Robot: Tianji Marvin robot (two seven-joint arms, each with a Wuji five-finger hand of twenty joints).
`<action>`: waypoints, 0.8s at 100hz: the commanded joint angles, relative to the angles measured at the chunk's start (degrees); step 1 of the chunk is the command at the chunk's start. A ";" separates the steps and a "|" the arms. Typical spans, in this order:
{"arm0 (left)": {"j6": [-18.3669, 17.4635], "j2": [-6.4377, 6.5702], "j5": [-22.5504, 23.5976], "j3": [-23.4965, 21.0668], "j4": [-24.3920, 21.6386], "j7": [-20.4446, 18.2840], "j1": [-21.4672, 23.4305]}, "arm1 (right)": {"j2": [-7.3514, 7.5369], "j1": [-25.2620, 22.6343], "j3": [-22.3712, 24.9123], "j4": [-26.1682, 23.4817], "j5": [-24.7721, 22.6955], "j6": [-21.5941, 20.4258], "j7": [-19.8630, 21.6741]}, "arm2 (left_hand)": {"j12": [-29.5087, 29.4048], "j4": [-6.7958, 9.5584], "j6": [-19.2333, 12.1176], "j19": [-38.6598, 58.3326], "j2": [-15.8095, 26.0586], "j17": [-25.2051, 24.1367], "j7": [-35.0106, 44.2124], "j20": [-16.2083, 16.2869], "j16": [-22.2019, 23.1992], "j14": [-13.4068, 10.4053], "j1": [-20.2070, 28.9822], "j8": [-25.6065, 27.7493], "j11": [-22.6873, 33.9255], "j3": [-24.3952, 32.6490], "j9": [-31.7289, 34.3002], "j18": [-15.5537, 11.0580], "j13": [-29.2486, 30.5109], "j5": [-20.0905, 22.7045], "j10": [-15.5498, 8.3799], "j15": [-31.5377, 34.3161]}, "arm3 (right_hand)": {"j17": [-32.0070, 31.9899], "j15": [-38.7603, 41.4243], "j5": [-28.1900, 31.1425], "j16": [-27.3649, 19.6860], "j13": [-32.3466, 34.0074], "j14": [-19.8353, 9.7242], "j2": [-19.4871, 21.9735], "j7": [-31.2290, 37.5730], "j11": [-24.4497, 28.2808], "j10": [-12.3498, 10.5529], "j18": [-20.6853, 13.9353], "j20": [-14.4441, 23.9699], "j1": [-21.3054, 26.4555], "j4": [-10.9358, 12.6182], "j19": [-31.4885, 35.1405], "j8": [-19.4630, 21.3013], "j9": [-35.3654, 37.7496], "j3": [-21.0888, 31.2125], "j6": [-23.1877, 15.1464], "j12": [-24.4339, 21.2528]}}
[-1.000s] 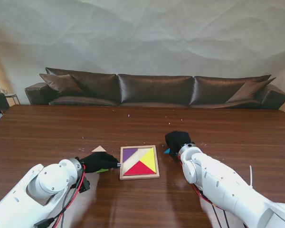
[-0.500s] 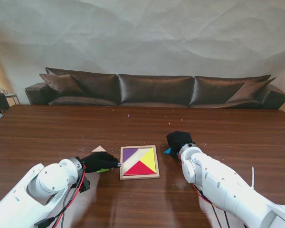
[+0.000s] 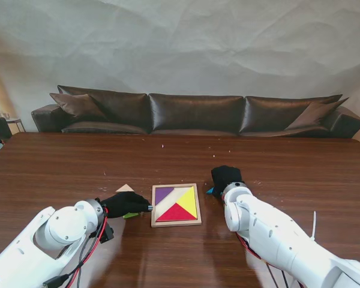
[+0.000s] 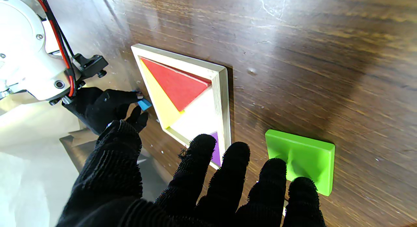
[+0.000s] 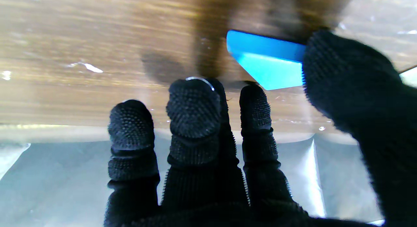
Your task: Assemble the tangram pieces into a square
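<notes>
With fingers apart, the right hand (image 3: 225,178) at the frame's (image 3: 176,223) three o'clock should pinch the blue piece (image 5: 267,62) squarely before lifting.

Living room: leather sofa (image 3: 195,114), wooden table (image 3: 78,162)

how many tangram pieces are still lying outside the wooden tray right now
3: a green square piece by the left hand's fingertips, a pale triangle farther from me on the left, a blue piece at the right hand. The hands may hide others.
</notes>
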 commanded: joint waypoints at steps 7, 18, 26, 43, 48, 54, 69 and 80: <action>-0.07 0.03 0.46 0.20 -0.08 -1.54 -0.05 | -0.50 -2.77 -0.86 1.80 0.48 0.10 1.37 | 0.56 1.74 0.03 0.81 2.03 0.12 0.19 0.64 0.75 0.77 1.33 0.21 0.42 -0.53 0.59 0.85 1.35 0.46 0.46 0.79 | 5.76 0.78 0.11 0.07 0.79 0.74 0.81 -3.28 -2.50 -1.26 2.44 1.40 0.71 -0.20 2.66 -3.95 0.64 -1.19 -0.62 -2.85; -0.07 0.04 0.48 0.23 -0.08 -1.57 -0.04 | -0.59 -2.92 -0.80 1.89 0.74 0.01 1.26 | 0.56 1.74 0.01 0.83 2.02 0.16 0.16 0.65 0.74 0.74 1.30 0.20 0.42 -0.52 0.59 0.85 1.38 0.37 0.54 0.80 | 5.76 0.87 0.25 0.08 0.83 0.78 0.86 -3.40 -2.53 -1.32 2.44 1.32 0.78 -0.17 2.69 -4.17 0.61 -1.11 -0.80 -2.88; -0.13 0.04 0.53 0.25 -0.06 -1.57 -0.05 | -0.51 -3.02 -0.72 1.84 0.68 0.05 1.29 | 0.56 1.74 0.14 0.84 2.00 0.18 0.17 0.65 0.76 0.75 1.31 0.20 0.43 -0.50 0.62 0.84 1.47 0.40 0.49 0.85 | 5.86 0.99 1.64 0.08 1.04 0.56 0.95 -2.81 -2.41 -1.19 2.51 1.30 1.77 -0.06 2.78 -4.05 0.90 -0.92 -1.42 -2.84; -0.21 0.04 0.58 0.26 -0.01 -1.51 -0.06 | -0.39 -3.31 -0.49 1.69 0.57 -0.02 1.15 | 0.56 1.74 0.01 0.81 1.98 0.10 0.16 0.64 0.74 0.78 1.29 0.20 0.41 -0.48 0.57 0.88 1.41 0.37 0.60 0.82 | 6.56 1.27 5.22 0.00 2.13 0.06 0.29 1.17 -2.20 -1.20 2.45 1.01 4.85 0.33 2.91 -1.58 2.42 -0.24 -2.07 -2.75; -0.24 0.04 0.58 0.26 -0.01 -1.50 -0.05 | -0.40 -3.35 -0.46 1.67 0.58 -0.05 1.13 | 0.55 1.73 0.08 0.81 2.03 0.11 0.17 0.64 0.74 0.70 1.27 0.20 0.41 -0.47 0.56 0.88 1.37 0.39 0.47 0.80 | 6.77 1.49 5.78 0.13 2.13 -0.45 -0.06 2.45 -2.31 -1.08 2.31 0.84 5.86 0.45 2.88 -0.25 2.69 -0.08 -2.06 -2.77; -0.28 0.04 0.62 0.27 0.00 -1.49 -0.04 | -0.38 -3.41 -0.44 1.59 0.60 -0.10 1.18 | 0.55 1.73 0.13 0.81 2.04 0.10 0.22 0.64 0.74 0.72 1.27 0.22 0.41 -0.46 0.56 0.88 1.38 0.54 0.47 0.81 | 6.90 1.53 6.67 0.14 2.10 -0.67 -0.12 4.13 -2.41 -1.14 2.21 0.75 6.77 0.55 2.88 1.18 2.81 0.06 -2.32 -2.78; -0.28 0.04 0.64 0.28 0.01 -1.47 -0.04 | -0.45 -3.36 -0.69 1.87 0.52 -0.58 0.83 | 0.55 1.73 0.16 0.81 2.00 0.11 0.15 0.64 0.75 0.76 1.27 0.19 0.41 -0.44 0.57 0.91 1.38 0.40 0.54 0.82 | 6.75 0.49 7.22 -0.24 1.78 -0.36 -0.78 8.56 -2.59 -1.03 1.94 0.53 9.15 -6.83 2.77 -0.62 1.91 -0.59 -2.30 -2.68; -0.35 0.03 0.68 0.23 0.00 -1.42 0.00 | -0.53 -3.29 -0.82 2.09 0.52 -0.79 0.65 | 0.56 1.73 0.07 0.83 2.00 0.16 0.16 0.64 0.75 0.73 1.25 0.20 0.43 -0.42 0.62 0.82 1.36 0.38 0.48 0.80 | 6.51 0.18 7.70 -0.37 1.41 -0.24 -1.09 10.29 -2.51 -1.11 1.69 0.47 9.87 -8.47 2.61 -1.42 1.47 -0.57 -1.83 -2.67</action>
